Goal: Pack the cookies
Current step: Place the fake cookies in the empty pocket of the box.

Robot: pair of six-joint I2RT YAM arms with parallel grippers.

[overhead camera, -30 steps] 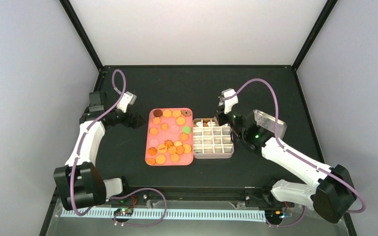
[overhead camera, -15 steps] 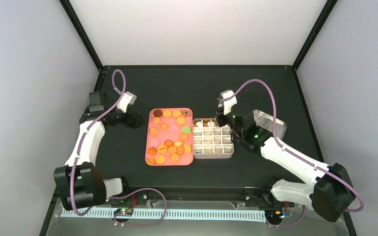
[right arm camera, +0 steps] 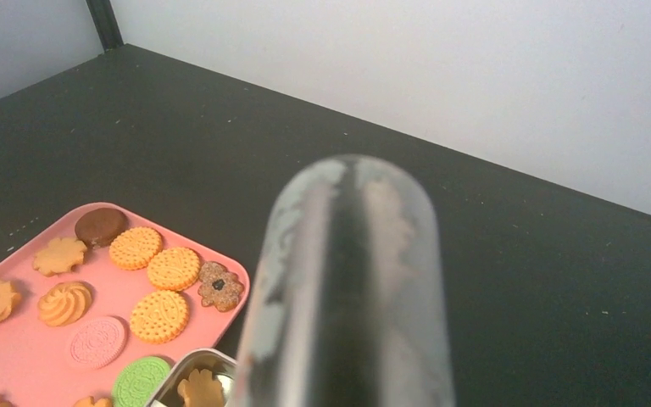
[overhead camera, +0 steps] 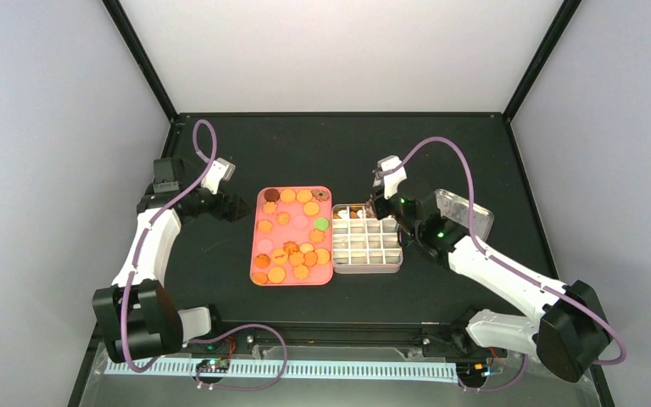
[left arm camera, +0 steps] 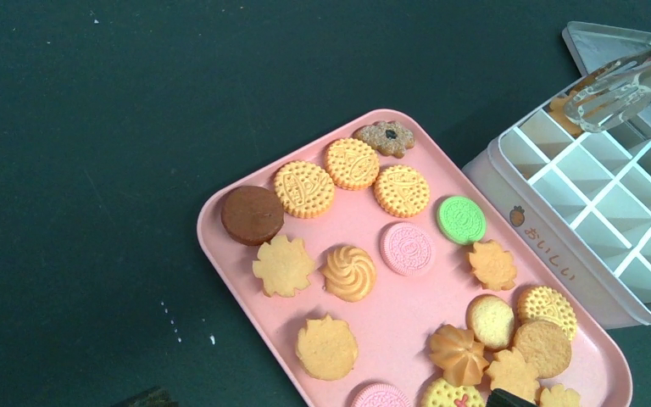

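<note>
Many cookies (overhead camera: 292,237), mostly orange with a few pink, green and brown, lie on a pink tray (overhead camera: 254,246). The left wrist view shows the cookies (left arm camera: 347,271) close up on the tray (left arm camera: 415,297). My left gripper (overhead camera: 242,206) hovers open just left of the tray, holding nothing. My right gripper (overhead camera: 381,195) is shut on clear plastic tongs (right arm camera: 347,288), which fill the right wrist view. The tongs' tips (left arm camera: 623,80) hang over the far row of a divided box (overhead camera: 366,242). One orange cookie (right arm camera: 199,388) lies in the box's far-left compartment.
The box's lid (overhead camera: 464,212) lies on the black table to the right of the box, behind my right arm. Black frame posts stand at the table's far corners.
My right gripper with the tongs has edged slightly left over the box's far row. The left arm has not moved.
</note>
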